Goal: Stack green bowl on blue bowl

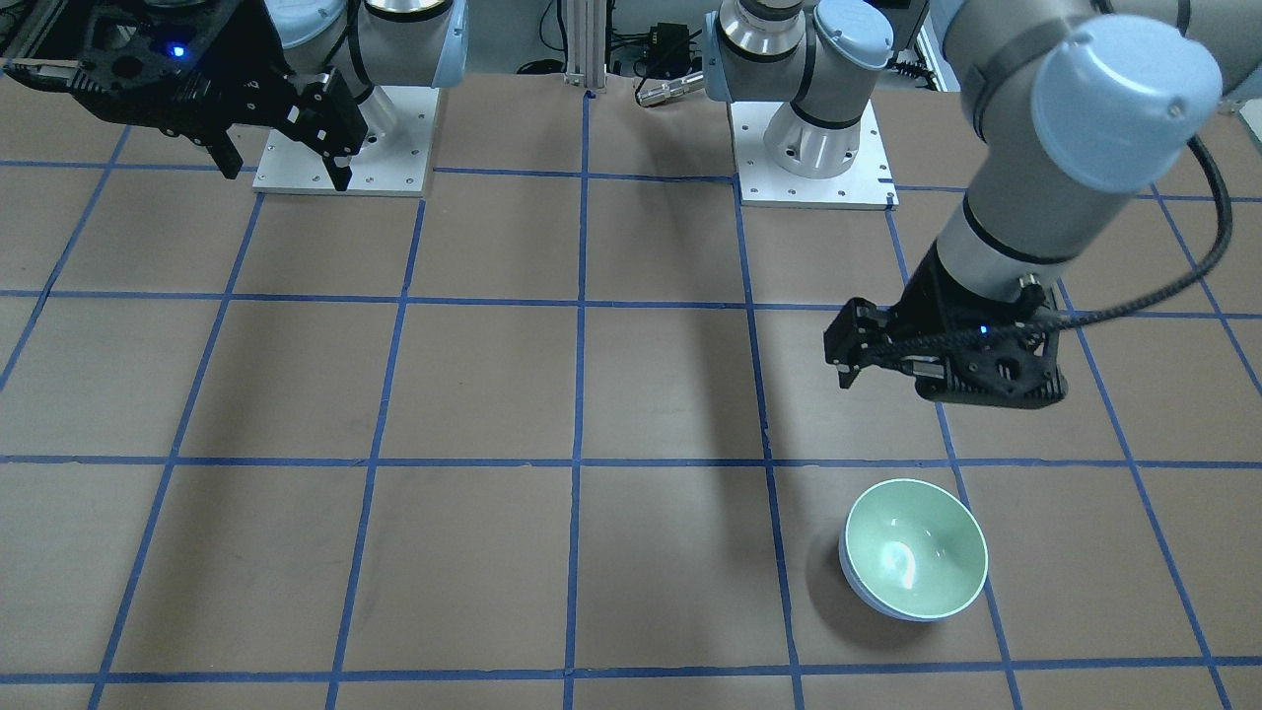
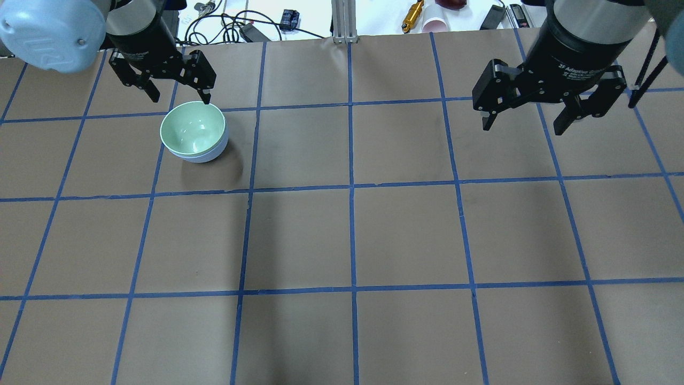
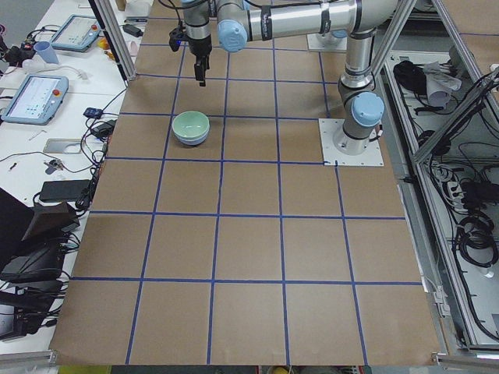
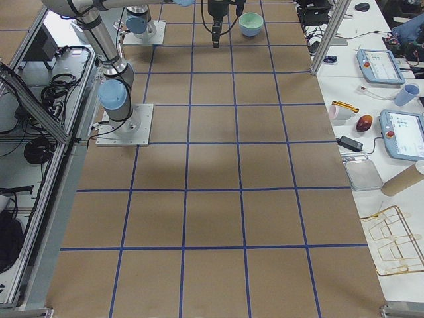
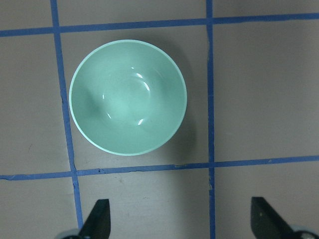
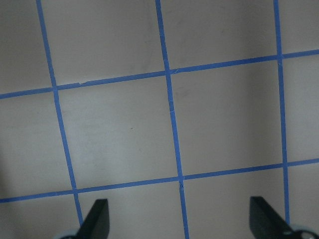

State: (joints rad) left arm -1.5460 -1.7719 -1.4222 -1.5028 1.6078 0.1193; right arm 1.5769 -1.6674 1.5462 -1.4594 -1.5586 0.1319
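The green bowl (image 2: 192,130) sits nested inside the blue bowl (image 2: 206,156), whose rim and outer wall show just beneath it, on the far left part of the table. Both also show in the front-facing view, the green bowl (image 1: 917,547) in the blue bowl (image 1: 856,584). In the left wrist view only the green bowl (image 5: 128,97) shows. My left gripper (image 2: 179,96) is open and empty, above the table just beyond the bowls and apart from them. My right gripper (image 2: 522,128) is open and empty over bare table at the far right.
The brown table (image 2: 352,235) carries a grid of blue tape. The two arm base plates (image 1: 343,138) (image 1: 813,148) stand at the robot's side. Cables and a pink cup (image 2: 433,24) lie beyond the table's far edge.
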